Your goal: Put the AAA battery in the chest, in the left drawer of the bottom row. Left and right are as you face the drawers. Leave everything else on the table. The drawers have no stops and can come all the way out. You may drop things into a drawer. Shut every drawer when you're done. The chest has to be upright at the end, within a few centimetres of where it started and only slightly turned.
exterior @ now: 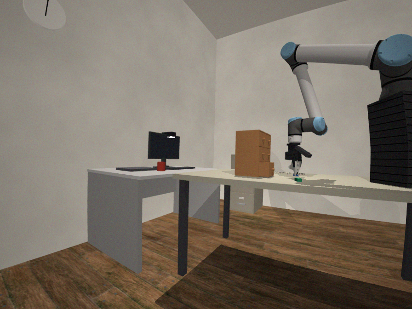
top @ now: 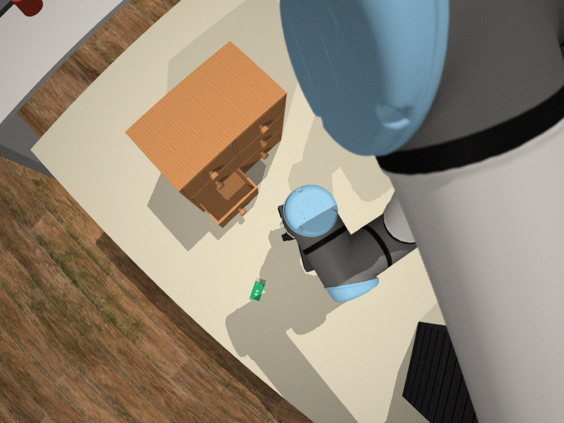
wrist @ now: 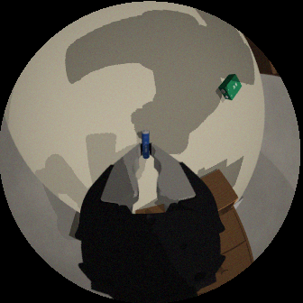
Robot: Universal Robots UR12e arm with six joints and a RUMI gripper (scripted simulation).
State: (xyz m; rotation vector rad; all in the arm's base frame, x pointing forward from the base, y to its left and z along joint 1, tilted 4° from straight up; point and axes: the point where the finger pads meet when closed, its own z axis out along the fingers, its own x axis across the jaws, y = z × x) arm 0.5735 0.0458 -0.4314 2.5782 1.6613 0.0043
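Cream desk (top: 113, 150) (exterior: 206, 177) (wrist: 45, 104) under your arm, pale side desk (top: 45, 45) (exterior: 113, 171) next to it, red cup (top: 29, 6) (exterior: 161, 166) on the side one.

"Where's your chest?"

"Your chest (top: 207, 113) (exterior: 247, 152) (wrist: 236, 232) is upright, by the desk's left corner in the top view. Bottom-left drawer (top: 238, 208) (exterior: 266, 169) (wrist: 219, 189) pulled out, other visible fronts shut."

"And your gripper (top: 286, 236) (exterior: 295, 174) (wrist: 145, 143)?"

"Closed on the AAA battery (exterior: 296, 175) (wrist: 145, 143). You've got it between the fingertips, low over the desk, farther from the lower-left edge than the green block (top: 257, 290) (exterior: 298, 179) (wrist: 231, 87). Can't tell you if the battery touches the top."

"Block?"

"On the desk, near that lower-left edge, apart from your gripper."
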